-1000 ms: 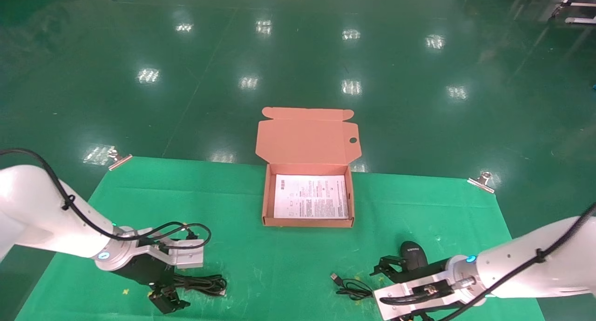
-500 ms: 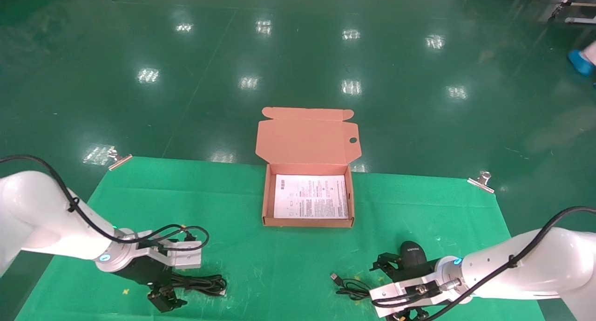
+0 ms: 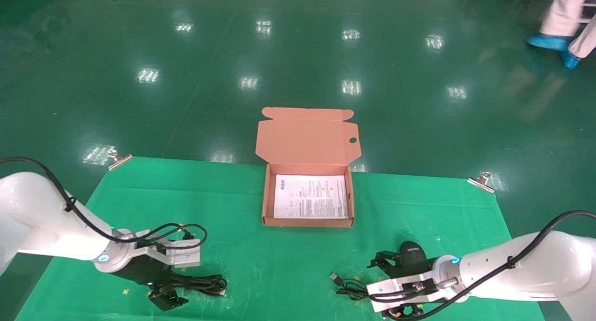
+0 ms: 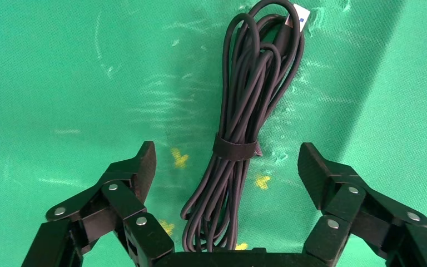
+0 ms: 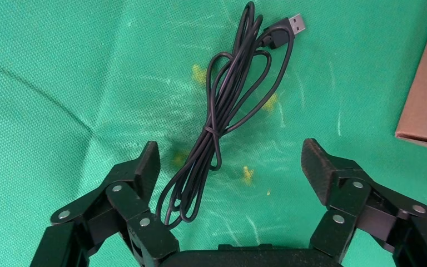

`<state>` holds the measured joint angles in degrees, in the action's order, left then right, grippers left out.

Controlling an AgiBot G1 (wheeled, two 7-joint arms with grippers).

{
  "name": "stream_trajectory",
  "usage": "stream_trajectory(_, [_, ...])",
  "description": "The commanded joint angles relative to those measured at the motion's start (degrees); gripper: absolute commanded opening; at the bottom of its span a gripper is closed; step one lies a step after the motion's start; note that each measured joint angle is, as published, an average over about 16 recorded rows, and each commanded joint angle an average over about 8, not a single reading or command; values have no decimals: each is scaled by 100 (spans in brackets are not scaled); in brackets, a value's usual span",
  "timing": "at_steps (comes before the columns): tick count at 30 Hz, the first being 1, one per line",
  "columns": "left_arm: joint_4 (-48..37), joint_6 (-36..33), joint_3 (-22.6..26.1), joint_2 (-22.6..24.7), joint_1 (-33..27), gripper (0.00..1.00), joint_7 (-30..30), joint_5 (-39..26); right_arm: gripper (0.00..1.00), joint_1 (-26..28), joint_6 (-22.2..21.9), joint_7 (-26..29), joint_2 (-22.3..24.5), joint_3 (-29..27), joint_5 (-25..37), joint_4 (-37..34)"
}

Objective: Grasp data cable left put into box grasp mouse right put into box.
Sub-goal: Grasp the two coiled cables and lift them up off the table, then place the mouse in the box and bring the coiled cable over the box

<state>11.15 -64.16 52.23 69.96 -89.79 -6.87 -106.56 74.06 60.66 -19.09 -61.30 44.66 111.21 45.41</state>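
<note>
Left gripper (image 4: 226,167) spread wide over data cable (image 4: 244,111) at desk's front-left corner; right gripper (image 5: 231,164) likewise apart (over mouse (image 3: 413,253) cord (image 5: 222,111)) near front edge.

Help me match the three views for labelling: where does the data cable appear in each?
Head view: the data cable lies on the green cloth at lower left, beside the left gripper.
Left wrist view: it runs up the centre, between the open fingers.
Right wrist view: not in it; that cord belongs to the mouse.
Shared landmark: the green cloth.
</note>
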Motion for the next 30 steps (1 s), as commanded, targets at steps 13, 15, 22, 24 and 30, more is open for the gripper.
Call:
stream_trajectory(13, [69, -15, 19, -9, -1, 0, 9, -29, 0, 5, 26, -2, 12, 10, 17, 44])
stream_trajectory(15, [75, -16, 21, -10, 0, 0, 10, -32, 0, 5, 28, -2, 13, 11, 20, 48])
stream_trajectory(22, [90, -22, 24, -13, 2, 0, 13, -38, 0, 8, 33, -4, 16, 15, 24, 57])
stream_trajectory(24, [92, -24, 25, -14, 3, 0, 13, -39, 0, 9, 34, -5, 17, 16, 25, 58])
stream_trajectory(30, [97, -25, 27, -16, 5, 0, 15, -42, 0, 11, 37, -5, 19, 18, 27, 61])
